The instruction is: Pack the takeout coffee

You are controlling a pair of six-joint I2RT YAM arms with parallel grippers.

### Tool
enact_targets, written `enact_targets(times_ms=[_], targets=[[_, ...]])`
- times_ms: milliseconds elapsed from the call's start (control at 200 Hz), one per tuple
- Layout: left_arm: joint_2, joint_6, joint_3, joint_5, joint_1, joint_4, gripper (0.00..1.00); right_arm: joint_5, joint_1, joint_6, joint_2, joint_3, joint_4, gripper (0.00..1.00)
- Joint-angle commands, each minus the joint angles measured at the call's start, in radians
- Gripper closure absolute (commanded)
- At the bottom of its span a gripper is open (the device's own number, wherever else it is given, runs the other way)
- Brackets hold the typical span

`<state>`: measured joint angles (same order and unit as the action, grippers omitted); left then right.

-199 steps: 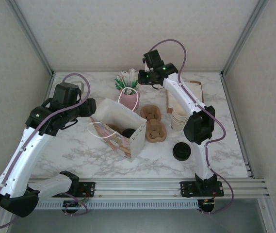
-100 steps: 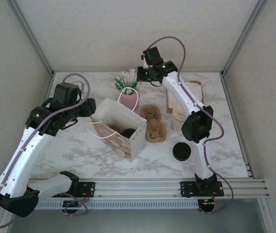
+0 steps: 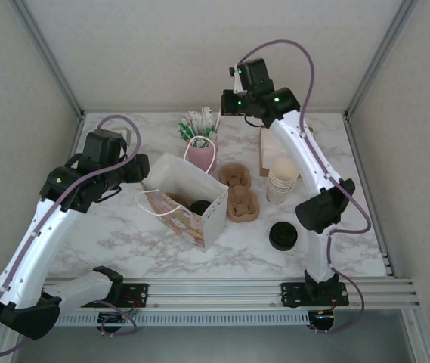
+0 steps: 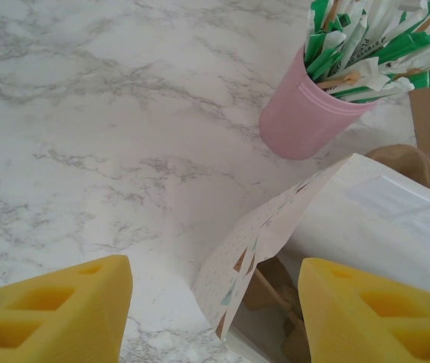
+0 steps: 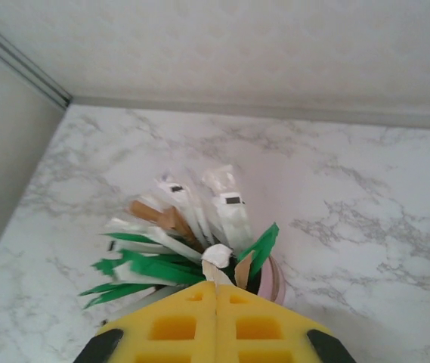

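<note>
Your paper bag [image 3: 188,198] stands open on the marble table [image 3: 124,234], and everything here is placed from it. The takeout coffee [image 3: 283,236] is in the bag. A stack of black lids lies on the table to the bag's right, a little nearer the arm bases, well apart from the bag and from both grippers. Your left gripper [image 4: 213,276] is at the bag's far left corner with its jaws apart. In the left wrist view its yellow fingers [image 4: 56,310] stand on either side of the bag's patterned rim, and neither one touches the paper. Your right gripper [image 5: 216,295] is beyond the bag's far side, above the pink cup [image 4: 305,113] that holds the green and white wrapped sticks [image 5: 177,234]. Its two fingers are pressed flat together, and the tips of a couple of sticks sit right at the seam, but you cannot tell whether one is pinched. Two brown pulp cup carriers [image 3: 239,193] lie just beside the bag on its right, with the stack of lidless cream cups [image 3: 279,180] farther right of them. The coffee's dark round lid shows inside the bag.
</note>
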<state>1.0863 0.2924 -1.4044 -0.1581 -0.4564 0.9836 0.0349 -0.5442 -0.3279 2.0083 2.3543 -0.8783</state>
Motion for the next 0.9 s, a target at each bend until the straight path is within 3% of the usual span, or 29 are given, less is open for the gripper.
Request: enact_targets(times_ms=[0,425,681,896], targets=[[-0.020,0.007,0.011,0.014,-0.005,-0.013,0.40,0.039,-0.010,-0.005,-0.001,0.010,-0.012,0.97],[-0.038,0.005,0.032,0.011,-0.004,-0.013,0.40,0.090,-0.023,-0.036,0.123,0.034,0.010,0.91],[-0.035,0.002,0.025,0.006,-0.004,-0.013,0.40,0.071,-0.022,-0.034,0.134,0.063,-0.006,0.65],[-0.029,0.002,0.025,0.004,-0.004,-0.014,0.40,0.023,-0.016,-0.018,0.071,-0.019,0.012,0.64]])
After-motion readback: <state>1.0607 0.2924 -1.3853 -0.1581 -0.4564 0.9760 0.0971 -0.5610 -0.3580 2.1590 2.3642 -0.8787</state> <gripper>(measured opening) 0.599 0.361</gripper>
